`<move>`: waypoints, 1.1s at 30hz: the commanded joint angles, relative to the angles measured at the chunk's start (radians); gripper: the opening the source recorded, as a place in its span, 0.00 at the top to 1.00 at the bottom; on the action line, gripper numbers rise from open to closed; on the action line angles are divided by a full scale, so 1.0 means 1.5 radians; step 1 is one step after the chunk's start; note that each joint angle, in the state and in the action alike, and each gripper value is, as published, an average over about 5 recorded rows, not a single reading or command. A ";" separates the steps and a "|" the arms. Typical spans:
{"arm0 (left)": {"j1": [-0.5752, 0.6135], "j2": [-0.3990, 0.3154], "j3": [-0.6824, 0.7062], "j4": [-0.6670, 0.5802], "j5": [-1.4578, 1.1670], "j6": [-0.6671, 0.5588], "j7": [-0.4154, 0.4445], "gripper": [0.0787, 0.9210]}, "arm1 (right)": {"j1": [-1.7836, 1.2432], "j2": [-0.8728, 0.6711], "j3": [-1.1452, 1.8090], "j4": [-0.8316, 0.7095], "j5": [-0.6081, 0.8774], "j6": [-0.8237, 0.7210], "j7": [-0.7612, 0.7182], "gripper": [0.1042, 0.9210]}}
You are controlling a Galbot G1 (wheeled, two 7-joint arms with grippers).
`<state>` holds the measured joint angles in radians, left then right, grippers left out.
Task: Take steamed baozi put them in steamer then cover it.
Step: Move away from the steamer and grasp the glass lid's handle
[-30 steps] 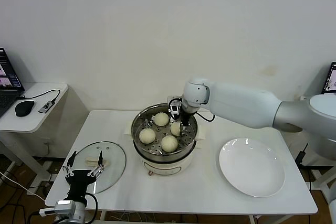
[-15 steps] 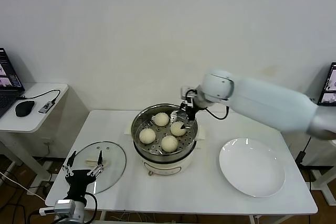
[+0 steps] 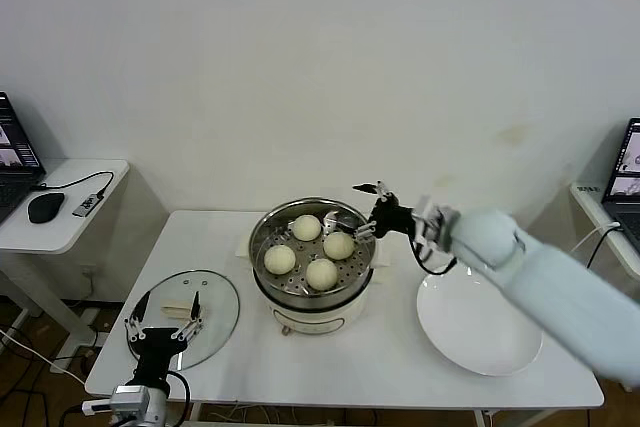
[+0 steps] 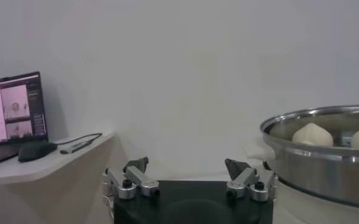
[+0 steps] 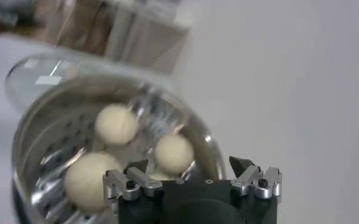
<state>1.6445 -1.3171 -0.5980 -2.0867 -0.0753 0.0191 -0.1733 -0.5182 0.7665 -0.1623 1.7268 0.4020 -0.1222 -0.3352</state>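
Four steamed baozi [image 3: 310,245] inside the steamer [image 3: 313,292], on the perforated tray, near the middle of the white table [image 3: 380,367]. Right gripper [image 3: 366,209] just beside the steamer's far right rim, claw released, fingers spread and holding nothing. Cover [image 3: 188,315] flat on the table, left of the steamer. Left gripper [image 3: 161,327] over the cover's near edge, claw also released. White plate [image 3: 480,319] right of the steamer.
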 commanded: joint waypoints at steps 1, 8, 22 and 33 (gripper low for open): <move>0.002 -0.004 0.004 0.018 0.119 -0.016 -0.024 0.12 | -0.549 0.189 0.547 0.057 -0.161 0.247 0.057 0.12; 0.023 0.025 -0.045 0.075 0.485 -0.052 -0.011 0.12 | -0.619 0.353 0.684 0.088 -0.205 0.221 0.064 0.12; -0.021 0.126 -0.085 0.257 0.921 -0.121 -0.050 0.12 | -0.677 0.410 0.805 0.064 -0.203 0.193 0.173 0.12; -0.133 0.165 -0.015 0.382 0.937 -0.118 -0.028 0.12 | -0.707 0.437 0.831 0.060 -0.213 0.205 0.181 0.12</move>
<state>1.5667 -1.1217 -0.6678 -1.6921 1.1726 -0.1396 -0.2174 -1.5270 1.3614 0.9830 1.8155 0.1036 0.1735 -0.1056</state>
